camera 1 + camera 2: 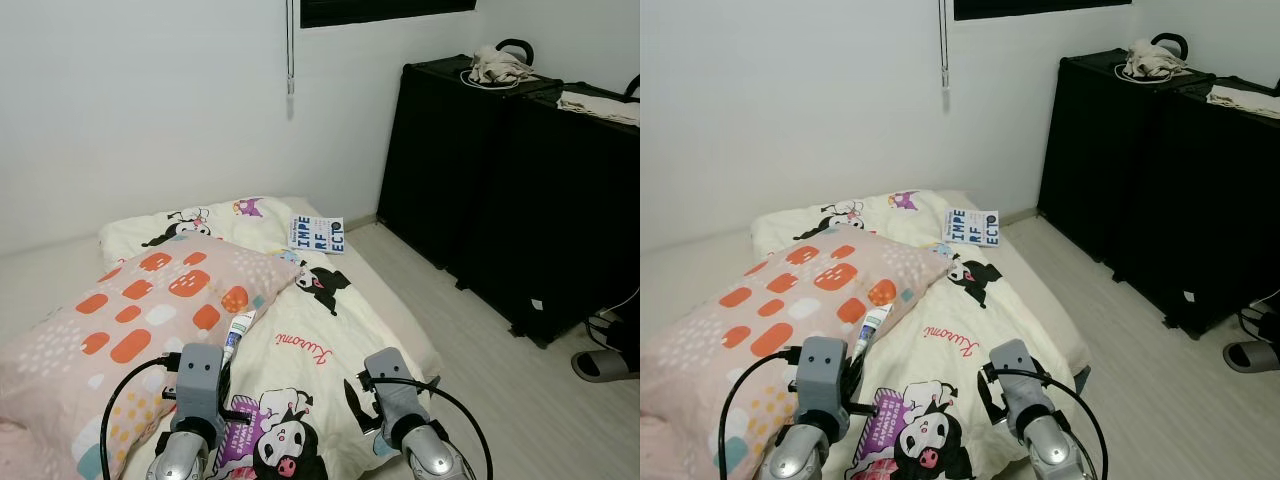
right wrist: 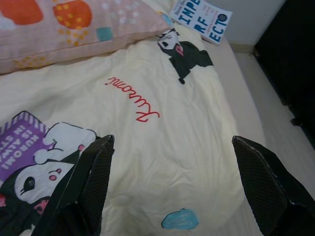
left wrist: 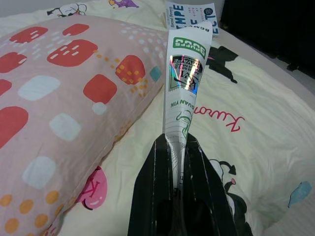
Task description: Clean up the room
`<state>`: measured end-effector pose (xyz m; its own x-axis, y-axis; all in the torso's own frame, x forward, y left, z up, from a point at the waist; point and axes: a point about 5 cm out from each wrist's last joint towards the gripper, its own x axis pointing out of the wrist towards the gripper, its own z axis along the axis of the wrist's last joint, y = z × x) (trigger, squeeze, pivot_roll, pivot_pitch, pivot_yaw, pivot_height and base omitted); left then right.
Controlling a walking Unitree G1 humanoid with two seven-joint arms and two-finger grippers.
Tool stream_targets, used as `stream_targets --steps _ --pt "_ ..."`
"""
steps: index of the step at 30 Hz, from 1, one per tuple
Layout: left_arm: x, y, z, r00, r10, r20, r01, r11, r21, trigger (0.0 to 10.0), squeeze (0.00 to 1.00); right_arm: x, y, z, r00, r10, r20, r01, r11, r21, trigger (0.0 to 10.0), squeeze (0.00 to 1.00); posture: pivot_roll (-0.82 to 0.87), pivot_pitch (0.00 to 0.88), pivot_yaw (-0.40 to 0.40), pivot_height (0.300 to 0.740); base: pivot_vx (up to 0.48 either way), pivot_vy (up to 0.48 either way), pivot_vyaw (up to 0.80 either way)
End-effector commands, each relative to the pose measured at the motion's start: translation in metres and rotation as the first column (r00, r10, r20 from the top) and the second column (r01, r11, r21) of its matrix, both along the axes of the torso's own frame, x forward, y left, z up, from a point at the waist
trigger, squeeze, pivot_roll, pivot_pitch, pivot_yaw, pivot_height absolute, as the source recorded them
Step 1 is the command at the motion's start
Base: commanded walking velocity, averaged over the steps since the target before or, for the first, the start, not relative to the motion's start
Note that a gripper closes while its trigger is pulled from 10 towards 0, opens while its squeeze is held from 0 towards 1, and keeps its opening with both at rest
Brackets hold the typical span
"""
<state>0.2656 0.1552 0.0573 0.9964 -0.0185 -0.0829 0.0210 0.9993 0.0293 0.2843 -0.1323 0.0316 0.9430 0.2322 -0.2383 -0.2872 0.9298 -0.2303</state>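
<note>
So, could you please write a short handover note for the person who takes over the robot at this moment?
Left gripper: shut on a white squeeze tube with green print, held well above the cream cartoon-print blanket, beside the pink pillow with orange and white patches.
Right gripper: open, holding nothing, over the blanket's near part.
Things: a white book with blue letters lies at the far end of the blanket; light cloths lie on the black cabinet; a dark slipper is on the floor.
Done: tube picked up.
Left: put the tube away, then probably the book.
</note>
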Motion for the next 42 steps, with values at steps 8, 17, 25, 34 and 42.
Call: stream_targets --steps 8,17,25,34,42 --pt "0.0007 -0.0017 0.0001 1.000 -0.005 0.006 0.005 1.000 0.021 10.0 0.00 -0.0003 0.0006 -0.0027 1.000 -0.003 -0.005 0.003 1.000 0.007 10.0 0.00 -0.02 0.131 -0.035 0.740 0.000 0.000 0.00" --pt "0.0012 -0.0030 0.0006 1.000 -0.007 0.007 0.007 1.000 0.020 10.0 0.00 0.0003 0.0009 -0.0023 1.000 -0.006 -0.005 0.006 1.000 0.013 10.0 0.00 -0.02 0.132 -0.033 0.740 0.000 0.000 0.00" --pt "0.0018 -0.0033 0.0010 1.000 -0.007 0.008 0.007 1.000 0.020 10.0 0.00 0.0010 0.0007 -0.0019 1.000 -0.006 -0.005 0.007 1.000 0.015 10.0 0.00 -0.02 0.135 -0.034 0.740 0.000 0.000 0.00" --pt "0.0021 -0.0025 0.0016 1.000 -0.003 0.012 0.002 1.000 0.020 10.0 0.00 0.0013 0.0004 -0.0018 1.000 -0.002 -0.006 0.002 1.000 0.011 10.0 0.00 -0.02 0.134 -0.037 0.740 0.000 0.000 -0.80" --pt "0.0024 -0.0017 0.0022 1.000 0.000 0.014 0.000 1.000 0.020 10.0 0.00 0.0019 0.0005 -0.0011 1.000 0.001 -0.003 -0.001 1.000 0.012 10.0 0.00 -0.02 0.135 -0.038 0.740 0.000 0.000 -0.80"
